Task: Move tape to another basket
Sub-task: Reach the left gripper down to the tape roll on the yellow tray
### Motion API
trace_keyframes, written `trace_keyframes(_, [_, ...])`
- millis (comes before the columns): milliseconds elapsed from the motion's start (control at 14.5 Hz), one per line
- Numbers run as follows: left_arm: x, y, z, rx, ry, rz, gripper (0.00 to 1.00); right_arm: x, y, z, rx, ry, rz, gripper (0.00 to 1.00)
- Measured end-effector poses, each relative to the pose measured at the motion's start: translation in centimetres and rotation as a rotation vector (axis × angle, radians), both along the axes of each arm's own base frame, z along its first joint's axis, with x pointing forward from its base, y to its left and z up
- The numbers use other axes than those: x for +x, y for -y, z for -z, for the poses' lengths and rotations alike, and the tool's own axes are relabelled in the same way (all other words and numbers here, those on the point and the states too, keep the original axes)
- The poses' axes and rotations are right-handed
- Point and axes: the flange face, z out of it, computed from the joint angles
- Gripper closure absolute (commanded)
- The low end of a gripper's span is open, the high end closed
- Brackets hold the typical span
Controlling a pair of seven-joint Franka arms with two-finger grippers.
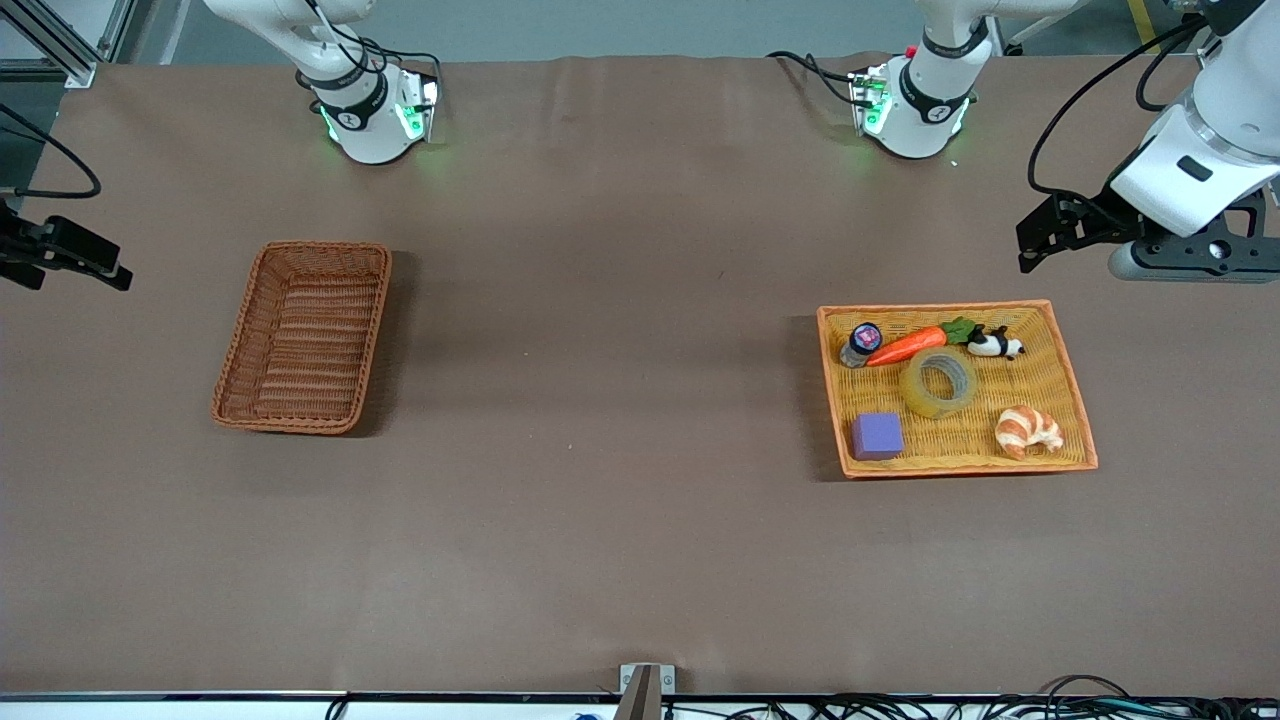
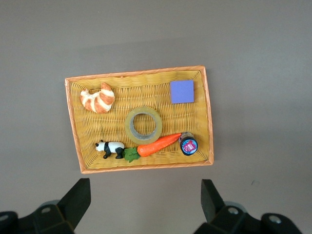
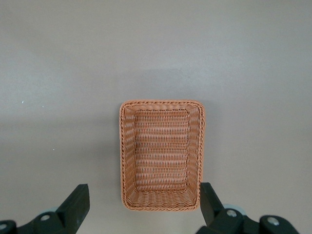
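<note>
The tape, a translucent yellowish ring, lies flat in the middle of the lighter orange-yellow wicker basket; it also shows in the left wrist view. The basket, darker reddish-brown and narrower, sits empty toward the right arm's end of the table and shows in the right wrist view. My left gripper is open and empty, up over bare table beside the yellow basket. My right gripper is open and empty, up over the table's end beside the reddish-brown basket.
The yellow basket also holds a croissant, a purple block, a carrot, a panda toy and a small capped jar. A brown cloth covers the table.
</note>
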Motion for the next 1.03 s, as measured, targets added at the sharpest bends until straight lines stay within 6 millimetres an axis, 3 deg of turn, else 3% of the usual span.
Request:
trace_keyframes(413, [0.1,-0.2,0.2,0.0,-0.005,-0.003,0.01,0.0,0.0,0.0,0.0,0.0,0.001,0.0])
trace_keyframes(688, [1.0,-1.4,1.9,0.002,-0.027,-0.025,0.0,0.0,0.0,0.0,0.0,-0.001,0.001,0.0])
trace_keyframes(825, [1.8,-3.0,4.1,0.003,-0.036,-0.046,0.0,0.0,0.1,0.0,0.0,-0.001,0.001,0.0])
trace_keyframes(1032, [2.9,-5.5,10.1,0.007,-0.059,-0.053,0.0,0.0,0.1,0.0,0.0,-0.001,0.001,0.0])
